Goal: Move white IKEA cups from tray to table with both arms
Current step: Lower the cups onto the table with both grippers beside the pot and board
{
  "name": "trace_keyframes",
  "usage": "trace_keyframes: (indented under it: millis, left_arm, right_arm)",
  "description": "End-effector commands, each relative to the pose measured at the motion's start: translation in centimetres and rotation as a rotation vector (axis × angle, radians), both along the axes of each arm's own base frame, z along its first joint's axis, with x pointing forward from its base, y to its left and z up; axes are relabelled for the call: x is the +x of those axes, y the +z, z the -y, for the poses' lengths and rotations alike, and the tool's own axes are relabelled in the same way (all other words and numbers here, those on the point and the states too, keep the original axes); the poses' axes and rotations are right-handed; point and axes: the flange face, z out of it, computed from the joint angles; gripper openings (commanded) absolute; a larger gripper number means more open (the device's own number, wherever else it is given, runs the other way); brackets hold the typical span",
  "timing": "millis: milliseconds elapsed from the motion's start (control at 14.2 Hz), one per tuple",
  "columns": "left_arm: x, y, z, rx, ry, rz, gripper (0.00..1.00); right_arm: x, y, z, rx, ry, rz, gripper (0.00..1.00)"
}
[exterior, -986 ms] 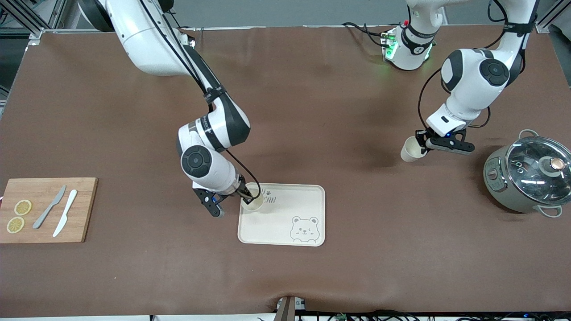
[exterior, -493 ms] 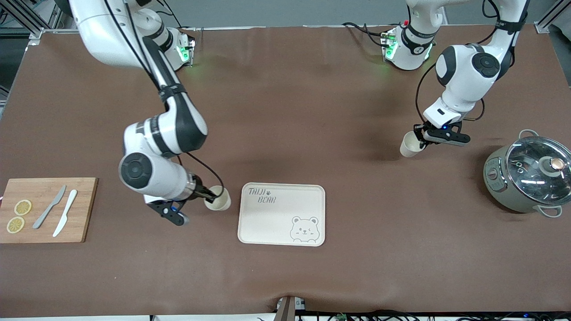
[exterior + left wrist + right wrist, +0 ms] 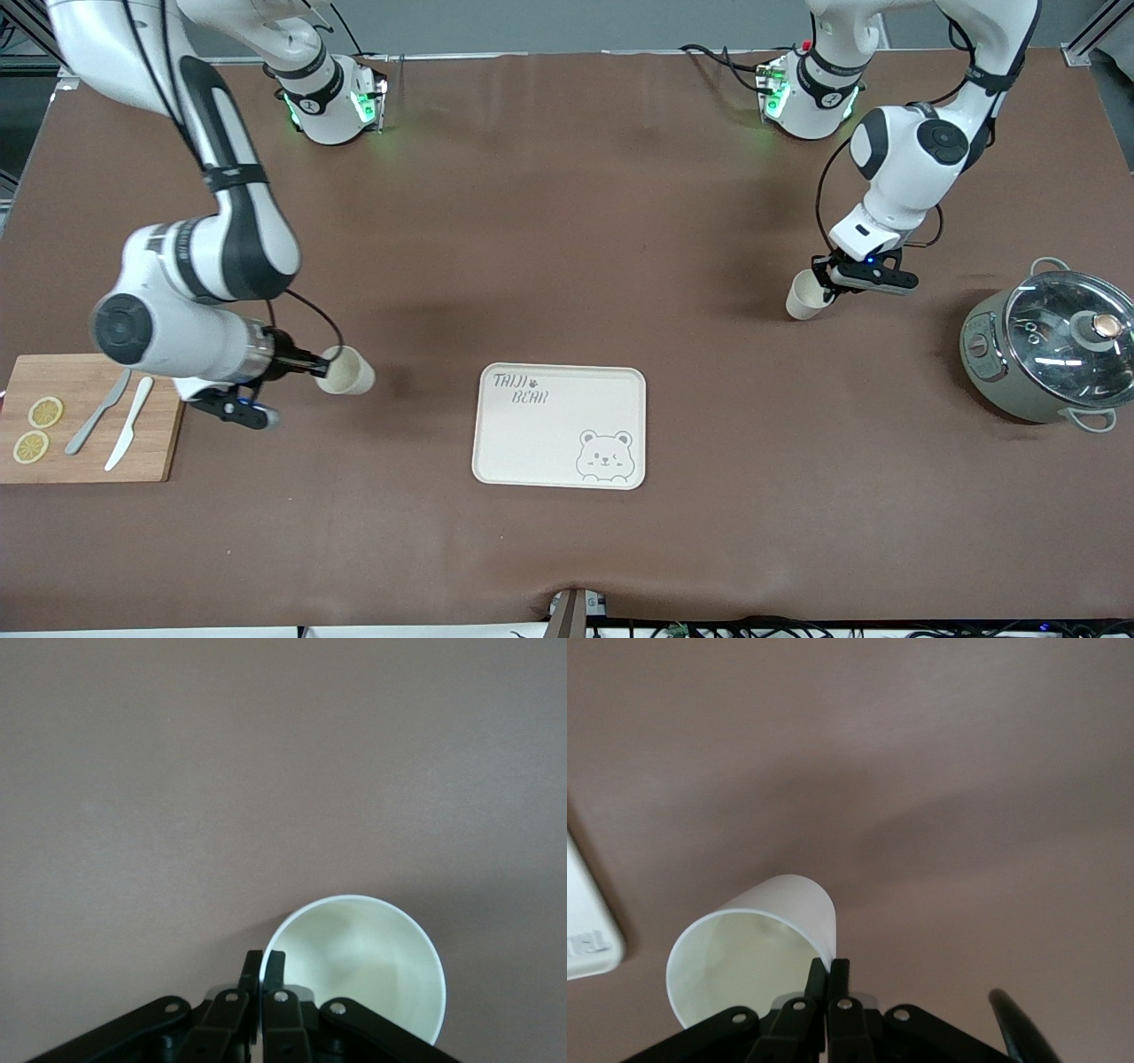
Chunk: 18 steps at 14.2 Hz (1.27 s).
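Each gripper is pinched tight on a cup's rim — the right gripper (image 3: 321, 368) holds one cup (image 3: 347, 372) above the table (image 3: 567, 221) between cutting board (image 3: 89, 416) and tray (image 3: 560, 425), the left gripper (image 3: 826, 282) another cup (image 3: 804, 297) near the pot (image 3: 1045, 350).

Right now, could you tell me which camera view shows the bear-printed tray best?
The front view: the whole tray shows there, lying flat with its lettering and bear print, nothing on it. The right wrist view catches only one corner of it past the held cup. The left wrist view shows none of it.
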Motion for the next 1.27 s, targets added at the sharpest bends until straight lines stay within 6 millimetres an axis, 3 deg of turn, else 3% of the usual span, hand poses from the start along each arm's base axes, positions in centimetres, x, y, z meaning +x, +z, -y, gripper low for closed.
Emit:
trace_keyframes:
  millis: [0,282,352,423,493,845,986,1197]
  left_arm:
    - [0.3,-0.2,-0.1,-0.005,-0.008,0.020,0.00]
    - [0.5,0.0,0.0,-0.005,-0.014,0.025,0.00]
    - [0.5,0.1,0.1,-0.005,-0.016,0.027,0.20]
    - [0.5,0.1,0.2,-0.005,-0.019,0.027,0.30]
    - [0.6,0.3,0.3,-0.005,-0.021,0.031,0.51]
    - [0.8,0.7,0.4,-0.007,-0.020,0.037,0.65]
    - [1.1,1.5,0.4,-0.005,-0.020,0.037,0.66]
    - [2.0,4.5,0.7,-0.003,-0.030,-0.010,0.69]
  right_arm:
    - [-1.9,0.2,3.5,0.001,0.079,0.009,0.00]
    - [-3.2,-2.5,9.9,-0.032,0.166,0.032,0.00]
    - [-3.6,-3.3,10.9,-0.028,0.200,0.045,0.00]
    - [-3.9,-3.9,12.4,-0.021,0.232,0.052,0.00]
    - [-4.3,-4.2,14.2,-0.016,0.243,0.054,0.00]
    - [-6.0,-6.4,16.9,-0.018,0.320,0.062,0.00]
    - [-6.4,-7.1,17.0,-0.020,0.321,0.059,0.00]
    - [-6.7,-7.9,17.6,-0.030,0.316,0.067,0.00]
